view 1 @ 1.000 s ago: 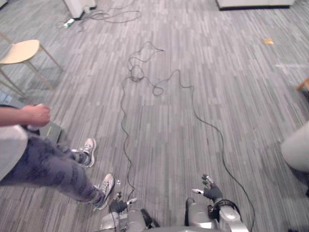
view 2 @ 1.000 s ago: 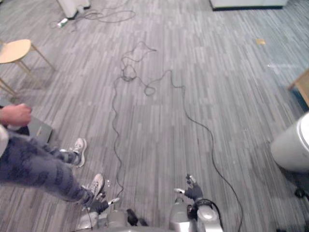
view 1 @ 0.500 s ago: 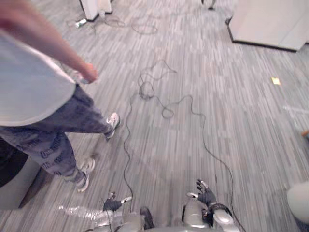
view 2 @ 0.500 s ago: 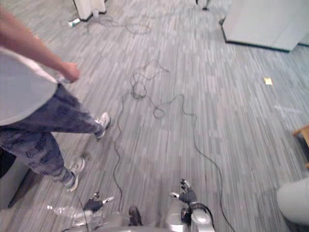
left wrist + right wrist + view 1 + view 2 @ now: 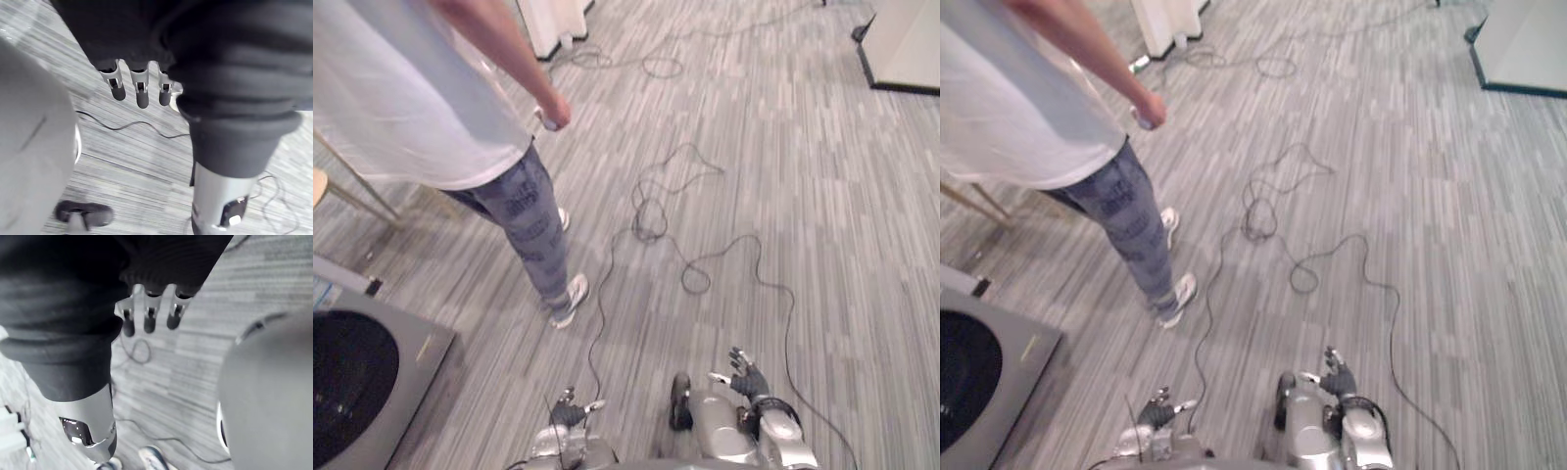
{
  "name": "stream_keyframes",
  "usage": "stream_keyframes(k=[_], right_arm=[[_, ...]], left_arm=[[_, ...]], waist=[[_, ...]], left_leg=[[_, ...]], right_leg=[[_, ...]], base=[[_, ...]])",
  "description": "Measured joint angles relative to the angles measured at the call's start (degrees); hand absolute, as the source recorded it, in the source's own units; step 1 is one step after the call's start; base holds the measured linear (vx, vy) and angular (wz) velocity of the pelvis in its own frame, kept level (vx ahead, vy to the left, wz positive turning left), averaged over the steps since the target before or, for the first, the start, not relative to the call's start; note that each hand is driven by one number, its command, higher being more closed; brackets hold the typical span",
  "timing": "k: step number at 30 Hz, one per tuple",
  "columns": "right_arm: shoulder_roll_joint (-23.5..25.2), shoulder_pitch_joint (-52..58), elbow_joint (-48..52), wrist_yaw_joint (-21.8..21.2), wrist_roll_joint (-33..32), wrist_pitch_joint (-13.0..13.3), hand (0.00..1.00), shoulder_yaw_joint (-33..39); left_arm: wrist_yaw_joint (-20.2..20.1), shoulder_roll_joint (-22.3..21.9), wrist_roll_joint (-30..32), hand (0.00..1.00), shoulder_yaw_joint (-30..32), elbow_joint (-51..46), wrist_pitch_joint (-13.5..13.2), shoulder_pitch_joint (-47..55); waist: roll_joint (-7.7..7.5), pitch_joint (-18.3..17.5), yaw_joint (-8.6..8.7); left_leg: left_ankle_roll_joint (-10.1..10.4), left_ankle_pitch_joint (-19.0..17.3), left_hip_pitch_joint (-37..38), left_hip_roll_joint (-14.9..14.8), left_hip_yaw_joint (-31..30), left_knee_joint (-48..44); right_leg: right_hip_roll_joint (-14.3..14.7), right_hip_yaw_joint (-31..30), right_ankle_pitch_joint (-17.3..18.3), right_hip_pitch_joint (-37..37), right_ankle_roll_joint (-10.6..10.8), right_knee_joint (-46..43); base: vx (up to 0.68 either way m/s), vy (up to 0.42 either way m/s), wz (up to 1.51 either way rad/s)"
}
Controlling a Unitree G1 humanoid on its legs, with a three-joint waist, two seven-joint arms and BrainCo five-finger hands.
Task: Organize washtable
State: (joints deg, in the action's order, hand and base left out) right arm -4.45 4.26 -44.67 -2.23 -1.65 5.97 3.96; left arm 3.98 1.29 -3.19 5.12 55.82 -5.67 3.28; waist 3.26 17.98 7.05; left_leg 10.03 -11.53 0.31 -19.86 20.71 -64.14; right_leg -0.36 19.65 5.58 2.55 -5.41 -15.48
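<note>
Both hands hang low and empty: left hand (image 5: 570, 410) and right hand (image 5: 745, 381), fingers relaxed, straight. Approach step, I judge. Where the washtable stands, I cannot tell. Next: locate it, skirting the person (image 5: 440, 108).

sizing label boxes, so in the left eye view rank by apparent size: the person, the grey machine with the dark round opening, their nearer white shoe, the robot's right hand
1. person
2. grey machine
3. white shoe and right hand look alike; the hand is nearer the camera, so no ranking between them.
</note>
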Motion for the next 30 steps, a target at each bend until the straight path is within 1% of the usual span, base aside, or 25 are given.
stream_keyframes(k=[1,2,4,6,8,9,10,11,12,13,14,15,16,19,20,21,22,23,24,25,26,27,28,29,30], right_arm=[[0.3,0.0,-1.3,0.1,0.0,0.0,0.00,0.1],[0.3,0.0,-1.8,0.2,0.0,-0.1,0.00,0.1],[0.1,0.0,-2.5,0.7,0.1,-0.2,0.00,0.2],[-0.3,0.2,-3.5,0.8,0.1,-0.1,0.00,0.5],[-1.0,0.4,-4.2,0.9,0.2,-0.1,0.00,0.7],[-0.7,1.1,-4.2,0.9,0.5,0.0,0.00,1.0],[-0.4,2.0,-4.4,0.9,1.0,0.0,0.00,0.9],[-0.6,3.2,-4.6,0.7,1.6,0.1,0.00,0.7],[-0.9,3.2,-4.6,0.7,2.1,0.0,0.00,0.7],[-0.8,3.4,-5.2,0.8,2.3,-0.2,0.00,0.9],[0.1,3.7,-6.2,0.8,2.3,-0.3,0.00,1.7],[0.4,4.0,-6.3,0.7,2.2,-0.4,0.00,2.2],[0.2,4.3,-6.0,0.8,2.2,-0.1,0.00,2.8],[-1.5,3.6,-5.1,0.7,2.2,0.3,0.00,1.9],[-1.9,2.5,-5.0,0.7,2.3,0.2,0.00,1.7],[-1.9,2.3,-4.8,0.7,2.2,0.2,0.00,1.8],[-1.9,2.3,-4.3,0.7,2.3,0.2,0.00,1.8],[-1.7,2.5,-4.0,0.7,2.3,0.1,0.00,1.8],[-1.3,3.1,-4.0,0.7,2.3,0.0,0.00,1.7],[-0.7,3.8,-4.3,0.7,2.3,-0.3,0.00,1.8],[-1.1,3.6,-4.6,0.7,2.2,-0.3,0.00,1.8],[-2.3,4.2,-4.5,0.6,2.2,-0.1,0.00,2.2],[-2.9,4.1,-4.5,0.5,2.2,-0.3,0.00,2.2],[-3.8,3.7,-4.7,0.7,2.2,-1.0,0.00,1.9],[-3.9,3.4,-5.9,0.9,2.1,-1.4,0.00,1.8]], left_arm=[[0.0,1.0,0.0,0.00,0.0,-0.8,-0.3,0.1],[0.0,1.4,0.0,0.00,0.0,-1.0,-0.4,0.2],[0.1,1.9,-0.1,0.00,0.1,-1.3,-0.5,0.5],[0.3,1.2,-0.9,0.00,0.8,-2.5,-1.0,1.0],[0.7,0.3,-1.0,0.00,1.4,-3.2,-1.4,1.3],[1.0,0.7,-1.2,0.00,2.0,-3.1,-1.5,1.6],[1.1,1.2,-1.3,0.00,2.0,-3.1,-1.5,1.8],[1.2,1.4,-1.3,0.00,1.8,-2.7,-1.5,1.8],[1.3,1.6,-1.3,0.00,1.7,-2.3,-1.4,1.6],[1.3,2.6,-1.3,0.00,1.0,-1.5,-1.0,1.3],[1.3,4.4,-1.3,0.00,-1.1,-0.1,-0.3,0.4],[1.4,4.7,-1.3,0.00,-2.0,0.4,0.1,0.1],[1.3,4.4,-1.3,0.00,-3.8,0.8,0.3,-0.4],[1.1,3.3,-1.4,0.00,-5.7,1.8,0.4,-2.4],[1.1,2.8,-1.3,0.00,-5.7,1.8,0.4,-3.2],[1.1,2.2,-1.3,0.00,-5.9,1.7,0.3,-4.3],[1.1,2.0,-1.3,0.00,-6.1,1.6,0.3,-4.5],[1.1,1.9,-1.1,0.00,-6.9,1.6,0.1,-4.2],[1.2,1.9,-0.8,0.00,-7.2,1.8,0.1,-3.4],[1.1,2.0,-0.6,0.00,-7.2,2.1,0.1,-1.2],[1.2,1.7,-0.6,0.00,-7.2,2.3,0.3,-0.6],[1.1,1.1,-0.6,0.00,-6.7,2.1,0.1,-0.1],[1.2,0.9,-0.6,0.00,-6.6,2.2,0.1,-0.1],[1.0,0.4,-0.6,0.00,-4.7,2.2,0.1,0.3],[1.2,0.5,-0.7,0.00,-2.2,1.9,0.1,0.3]], waist=[[-1.31,0.2,-0.24],[-1.70,0.1,-0.42],[-1.86,0.2,-1.66],[-1.22,0.0,-2.70],[-0.22,-0.4,-3.30],[-1.55,-1.3,-3.43],[-3.04,-2.4,-3.73],[-4.28,-3.7,-4.51],[-4.42,-3.8,-4.49],[-5.53,-3.8,-3.94],[-6.42,-3.4,-2.48],[-6.70,-3.3,-1.91],[-5.95,-3.0,-1.20],[-3.60,-1.9,-0.63],[-3.41,-1.7,0.06],[-3.10,-1.6,0.66],[-3.07,-1.5,0.97],[-3.39,-1.6,1.63],[-4.23,-2.0,1.46],[-5.58,-2.9,1.58],[-5.32,-3.0,1.56],[-2.40,-3.5,1.58],[-0.95,-3.2,1.54],[0.87,-2.6,0.91],[0.50,-2.0,0.08]], left_leg=[[-2.1,-1.4,-2.5,-0.3,3.2,3.8],[-2.5,-1.7,-4.1,0.0,4.9,7.1],[-3.0,-1.5,-8.5,3.3,6.8,27.3],[-0.4,2.2,-11.2,7.8,0.3,50.4],[0.1,2.5,-14.1,7.9,-4.3,53.3],[-3.1,4.2,-13.7,9.5,-4.3,51.4],[-5.5,5.4,-13.5,10.8,-4.2,49.8],[-6.8,6.6,-13.2,11.7,-2.4,47.0],[-8.3,8.1,-11.9,12.5,-2.5,47.1],[-11.0,10.4,-8.4,14.7,-3.0,48.9],[-12.7,8.9,-4.4,17.0,-3.5,51.4],[-12.9,8.1,-2.5,17.4,-4.2,52.4],[-12.3,6.2,2.5,17.0,-4.7,54.8],[-11.8,4.7,10.2,15.0,-4.3,59.5],[-11.8,4.7,12.3,14.9,-3.3,61.0],[-11.5,4.6,14.4,15.0,-3.1,62.3],[-10.6,4.0,15.6,15.1,-3.0,62.7],[-7.9,2.5,18.5,15.7,-2.9,63.1],[-6.1,1.4,21.4,16.7,-3.0,63.1],[-3.9,-0.4,24.8,17.8,-3.6,60.5],[-3.1,-1.0,24.9,16.8,-3.4,56.4],[-1.2,0.7,17.7,10.5,-3.5,35.7],[-0.5,4.4,13.9,6.9,-3.4,26.4],[-0.4,6.6,6.9,0.5,-2.9,9.3],[-2.6,5.1,2.6,-2.6,-1.0,-0.1]], right_leg=[[0.1,-0.7,0.7,-5.0,0.6,3.4],[0.2,-1.3,0.9,-6.9,0.9,5.2],[0.4,-3.7,1.0,-11.7,2.7,9.8],[1.2,-6.8,2.4,-16.0,4.5,13.7],[2.1,-8.2,4.7,-18.5,5.1,14.4],[-0.2,-9.0,9.5,-19.9,7.1,10.2],[-1.9,-9.7,11.7,-19.6,8.4,6.9],[-5.0,-8.9,14.2,-14.7,10.2,-5.9],[-7.3,-7.9,13.8,-11.0,10.7,-15.1],[-12.6,-5.5,7.7,-5.1,10.2,-30.7],[-16.0,-4.9,5.1,-2.0,10.2,-39.1],[-16.4,-4.1,6.9,-0.8,10.4,-40.5],[-15.5,0.2,11.3,2.2,8.8,-39.9],[-11.8,7.7,14.6,8.4,5.3,-30.1],[-10.4,10.5,13.2,12.4,4.4,-21.3],[-9.0,11.6,8.2,16.1,4.3,-10.2],[-8.4,11.5,5.3,17.4,4.3,-4.9],[-7.6,9.9,0.4,19.0,5.1,2.6],[-7.8,7.0,-0.6,19.6,5.3,4.3],[-7.7,1.6,-4.0,19.9,2.2,1.4],[-7.8,0.3,-5.5,20.5,1.5,-3.0],[-7.5,1.2,-5.1,18.9,2.4,-7.9],[-6.3,2.4,-4.0,17.1,3.0,-7.7],[-3.3,3.3,-2.4,13.1,3.9,-6.6],[-1.3,2.8,-0.9,7.9,4.0,-4.8]], base=[[0.56,-0.180,-0.15],[0.41,-0.128,-0.38],[0.44,-0.070,-0.64],[0.61,0.055,-0.81],[0.55,0.204,-0.76],[0.52,0.260,-0.63],[0.84,0.358,-0.81],[0.71,0.283,-0.63],[0.85,0.309,-0.62],[0.56,0.210,-0.08],[0.72,0.211,0.14],[0.85,0.205,0.30],[0.70,0.152,0.08],[0.66,0.110,0.03],[0.65,0.048,0.21],[0.80,0.046,0.30],[0.74,-0.002,0.49],[0.62,-0.029,0.44],[0.85,-0.090,0.46],[0.90,-0.167,0.20],[1.06,-0.294,0.29],[0.82,-0.281,0.18],[0.75,-0.314,0.09],[0.86,-0.322,-0.22],[0.85,-0.322,-0.28]])
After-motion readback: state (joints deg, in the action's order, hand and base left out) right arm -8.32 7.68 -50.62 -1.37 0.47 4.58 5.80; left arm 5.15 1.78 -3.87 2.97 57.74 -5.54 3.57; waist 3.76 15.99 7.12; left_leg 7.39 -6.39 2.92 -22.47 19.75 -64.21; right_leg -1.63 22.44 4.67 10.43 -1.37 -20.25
